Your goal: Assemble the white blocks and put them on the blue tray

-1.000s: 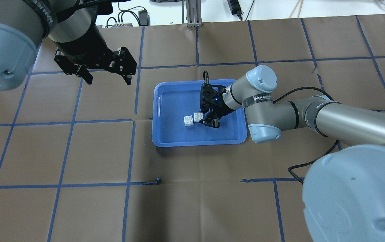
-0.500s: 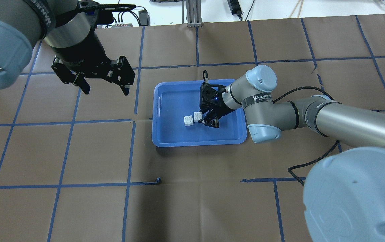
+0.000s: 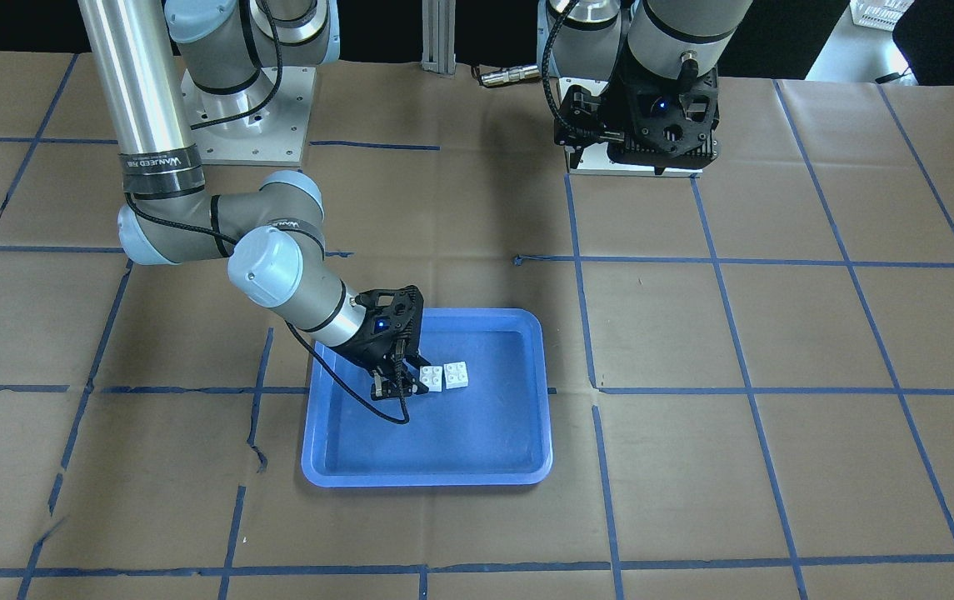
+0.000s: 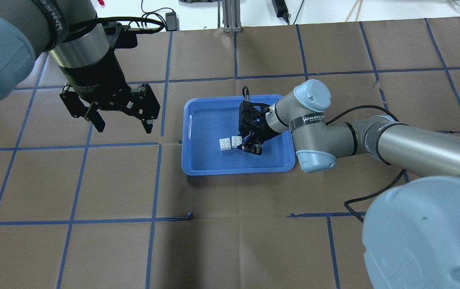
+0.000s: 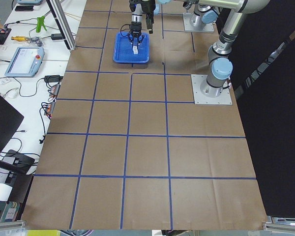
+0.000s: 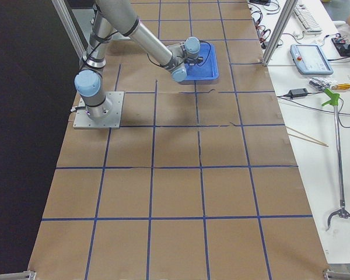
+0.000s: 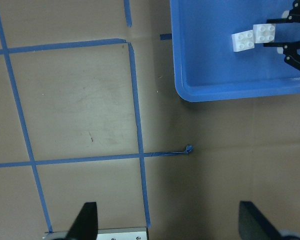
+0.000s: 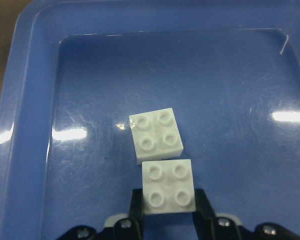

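Two white blocks lie side by side and touching on the floor of the blue tray point(image 4: 189, 120), unstacked. My right gripper point(image 4: 250, 145) reaches low into the tray, its fingers closed against both sides of one white block point(image 4: 236, 141), which shows clearly in the right wrist view point(image 8: 167, 187). The other white block point(image 4: 225, 143) rests free just beyond it point(image 8: 156, 135). My left gripper point(image 4: 123, 126) hangs open and empty above the table, left of the tray. The left wrist view shows both blocks point(image 7: 243, 40) near the tray's middle.
The table is covered in brown paper with a blue tape grid point(image 4: 159, 144). The arm bases point(image 3: 247, 117) stand at the robot's side. Cables and tools lie on the white bench point(image 5: 24, 59) beyond the table's far edge.
My left arm has moved nearer the robot and slightly lower in the overhead view, its gripper still open. The right gripper and the blocks have barely shifted.
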You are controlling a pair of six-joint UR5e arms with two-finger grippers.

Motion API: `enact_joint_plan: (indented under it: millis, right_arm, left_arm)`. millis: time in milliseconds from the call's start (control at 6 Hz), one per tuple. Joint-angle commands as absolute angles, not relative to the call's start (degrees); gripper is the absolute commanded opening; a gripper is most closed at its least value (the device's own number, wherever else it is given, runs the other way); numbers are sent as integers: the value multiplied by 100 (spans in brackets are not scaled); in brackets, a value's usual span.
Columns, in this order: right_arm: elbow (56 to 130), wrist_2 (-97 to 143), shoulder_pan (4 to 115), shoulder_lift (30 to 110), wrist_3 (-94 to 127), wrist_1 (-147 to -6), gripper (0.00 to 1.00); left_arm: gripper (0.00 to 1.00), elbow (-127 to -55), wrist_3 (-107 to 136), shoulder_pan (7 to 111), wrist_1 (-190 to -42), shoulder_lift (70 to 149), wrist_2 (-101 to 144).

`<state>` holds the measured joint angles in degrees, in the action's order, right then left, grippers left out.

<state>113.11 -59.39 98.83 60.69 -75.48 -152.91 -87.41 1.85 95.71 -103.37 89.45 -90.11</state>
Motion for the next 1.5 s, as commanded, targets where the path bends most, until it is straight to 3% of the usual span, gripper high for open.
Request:
enact_joint_plan:
  millis: [0, 1167, 1333]
  right_arm:
    - [11338, -5915, 9896, 6073, -7550, -15293, 33]
    - [11338, -5897, 9940, 6064, -7541, -15302, 34]
    - [11338, -5889, 9940, 6064, -7532, -15302, 44]
  left_arm:
    - [100, -8544, 202, 9563, -10266, 8973, -9017]
    - [100, -8481, 246, 9554, -10090, 9044, -8939]
    - [100, -8551, 246, 9554, -10090, 9087, -8947]
